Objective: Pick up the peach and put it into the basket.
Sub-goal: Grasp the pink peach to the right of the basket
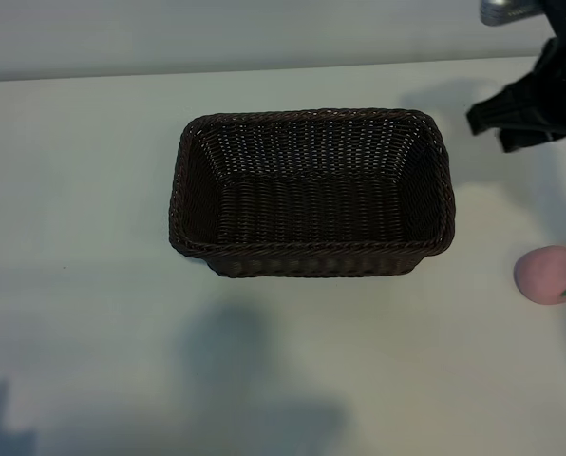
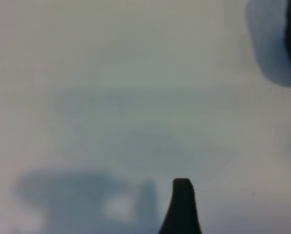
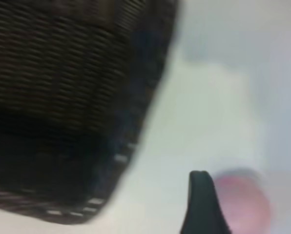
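The peach (image 1: 548,275) lies on the worktop (image 1: 84,285) by its right edge, apart from the empty basket (image 1: 311,258) at mid-worktop, so nothing is done yet. Farther back, the right pincer (image 1: 525,114) hangs spread, gripping nothing. The left pincer (image 2: 180,204) is spread too, off to the side.

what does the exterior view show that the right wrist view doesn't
Only the exterior view shows the whole dark brown woven wicker basket, empty, and the right gripper up beyond the small round pink toy peach, open and holding nothing. Only the right wrist view shows a dark fingertip close in front of the peach. Both share the basket, the peach and the white table.
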{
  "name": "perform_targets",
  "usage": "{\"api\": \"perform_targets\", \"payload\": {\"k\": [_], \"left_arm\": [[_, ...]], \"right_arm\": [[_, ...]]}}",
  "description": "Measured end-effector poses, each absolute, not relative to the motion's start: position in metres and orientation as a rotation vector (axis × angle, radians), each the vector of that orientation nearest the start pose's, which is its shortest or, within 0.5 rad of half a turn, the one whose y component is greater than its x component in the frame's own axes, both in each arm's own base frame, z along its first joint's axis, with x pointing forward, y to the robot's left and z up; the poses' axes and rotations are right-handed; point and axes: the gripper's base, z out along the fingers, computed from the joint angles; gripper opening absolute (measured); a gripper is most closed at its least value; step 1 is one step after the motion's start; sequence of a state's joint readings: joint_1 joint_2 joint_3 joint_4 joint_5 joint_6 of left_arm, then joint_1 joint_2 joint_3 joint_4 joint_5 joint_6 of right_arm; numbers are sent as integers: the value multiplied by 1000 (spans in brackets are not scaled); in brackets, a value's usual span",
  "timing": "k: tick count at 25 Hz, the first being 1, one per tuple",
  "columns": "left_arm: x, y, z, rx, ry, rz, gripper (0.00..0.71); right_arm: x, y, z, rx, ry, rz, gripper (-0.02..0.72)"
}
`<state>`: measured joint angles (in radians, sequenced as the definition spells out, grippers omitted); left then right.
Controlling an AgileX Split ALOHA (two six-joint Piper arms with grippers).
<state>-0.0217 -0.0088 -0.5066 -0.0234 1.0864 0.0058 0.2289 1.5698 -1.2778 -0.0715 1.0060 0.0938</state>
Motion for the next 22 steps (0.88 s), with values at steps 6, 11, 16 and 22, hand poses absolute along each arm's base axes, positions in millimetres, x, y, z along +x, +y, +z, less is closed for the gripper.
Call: {"api": "perform_targets", "payload": {"k": [6, 11, 16, 22], "left_arm": [[-8, -1, 277, 134, 2052, -108, 596], [-8, 0, 277, 176, 2049, -134, 596], [-8, 0, 277, 179, 2049, -135, 596], [-8, 0, 277, 179, 2049, -135, 596]], "right_arm": [[307, 44, 275, -97, 2862, -113, 553], [289, 30, 228, -2, 2954, -66, 559], [277, 32, 194, 73, 2908, 23, 559], [270, 29, 176, 138, 2858, 32, 560]]}}
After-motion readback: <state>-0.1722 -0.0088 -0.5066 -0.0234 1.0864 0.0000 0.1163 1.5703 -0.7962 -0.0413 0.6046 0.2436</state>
